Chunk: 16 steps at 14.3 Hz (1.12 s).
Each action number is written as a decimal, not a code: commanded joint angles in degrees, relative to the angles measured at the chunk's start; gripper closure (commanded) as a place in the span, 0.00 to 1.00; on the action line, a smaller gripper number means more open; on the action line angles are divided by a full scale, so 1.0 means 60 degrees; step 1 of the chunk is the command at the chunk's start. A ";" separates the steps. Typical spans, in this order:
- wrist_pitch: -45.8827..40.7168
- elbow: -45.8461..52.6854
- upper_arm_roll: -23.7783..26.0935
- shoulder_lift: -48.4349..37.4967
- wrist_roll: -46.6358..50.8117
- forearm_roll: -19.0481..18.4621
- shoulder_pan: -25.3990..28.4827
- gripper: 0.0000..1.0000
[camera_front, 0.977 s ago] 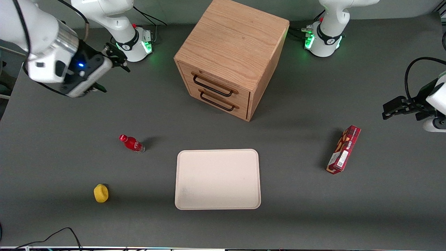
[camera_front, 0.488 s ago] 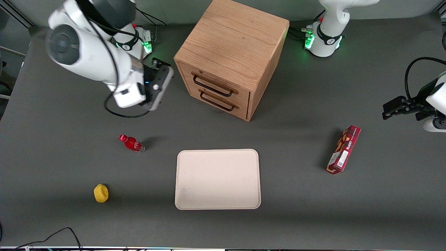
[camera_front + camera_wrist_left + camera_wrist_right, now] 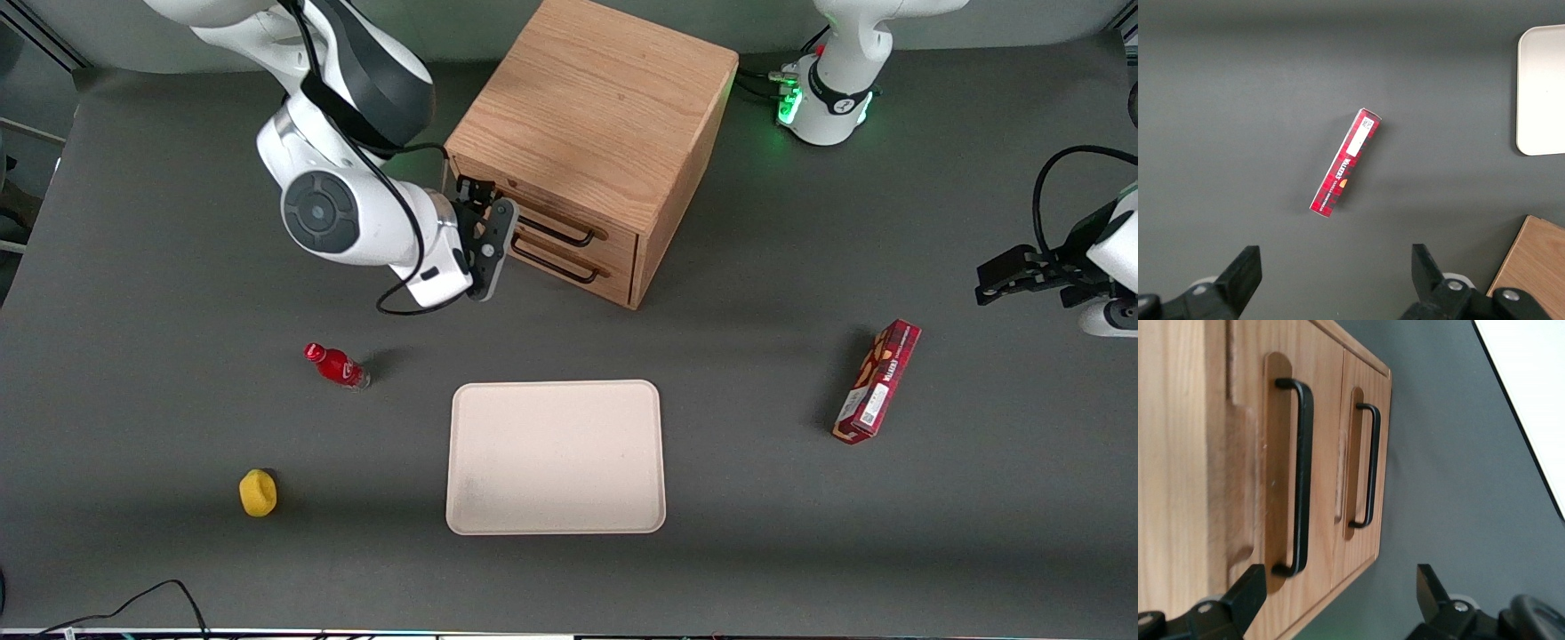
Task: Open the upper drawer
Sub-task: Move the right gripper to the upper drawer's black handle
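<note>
1. The boxy light-oak cabinet [image 3: 591, 142] stands on the dark grey worktop [image 3: 178, 551], farther from the front camera than the cream rectangular tray [image 3: 556, 458].
2. The upper drawer [image 3: 556, 209], the higher of two with black wire bar handles, looks fully closed, its front flush with the lower drawer [image 3: 569, 258].
3. The right arm's hand [image 3: 484, 236] hovers in front of the drawer fronts, at the handle ends toward the working arm's end of the worktop, touching nothing.
4. In the right wrist view the hand [image 3: 1338, 600] is spread wide and empty, seemingly to straddle the upper drawer's handle [image 3: 1300, 477] before pulling.
5. Judged: approach only; grasping the bar comes next.
</note>
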 commanded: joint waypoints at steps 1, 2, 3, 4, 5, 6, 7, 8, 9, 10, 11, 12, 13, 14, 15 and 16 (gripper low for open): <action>0.0412 0.0248 0.0213 0.0635 -0.0131 0.0252 0.0078 0.00; 0.0602 0.0233 0.0271 0.0753 -0.0101 0.0252 0.0166 0.00; 0.0822 0.0175 0.0329 0.0856 -0.0057 0.0266 0.0196 0.00; 0.1012 0.0131 0.0417 0.0929 0.0088 0.0310 0.0211 0.00; 0.1116 0.0073 0.0461 0.0973 0.0176 0.0339 0.0211 0.00; 0.1262 0.0029 0.0462 0.1046 0.0206 0.0339 0.0225 0.00; 0.1307 0.0014 0.0476 0.1091 0.0221 0.0383 0.0225 0.00; 0.1336 -0.0059 0.0476 0.1091 0.0265 0.0412 0.0283 0.00; 0.1482 -0.0176 0.0476 0.1077 0.0425 0.0413 0.0342 0.00; 0.1585 -0.0235 0.0520 0.1076 0.0484 0.0413 0.0357 0.00; 0.1644 -0.0250 0.0607 0.1105 0.0499 0.0413 0.0357 0.00; 0.1717 -0.0279 0.0623 0.1149 0.0500 0.0413 0.0357 0.00; 0.1775 -0.0308 0.0623 0.1150 0.0500 0.0413 0.0357 0.00; 0.1848 -0.0338 0.0623 0.1164 0.0500 0.0413 0.0357 0.00; 0.1878 -0.0338 0.0623 0.1222 0.0500 0.0398 0.0357 0.00; 0.1893 -0.0294 0.0623 0.1339 0.0485 0.0282 0.0357 0.00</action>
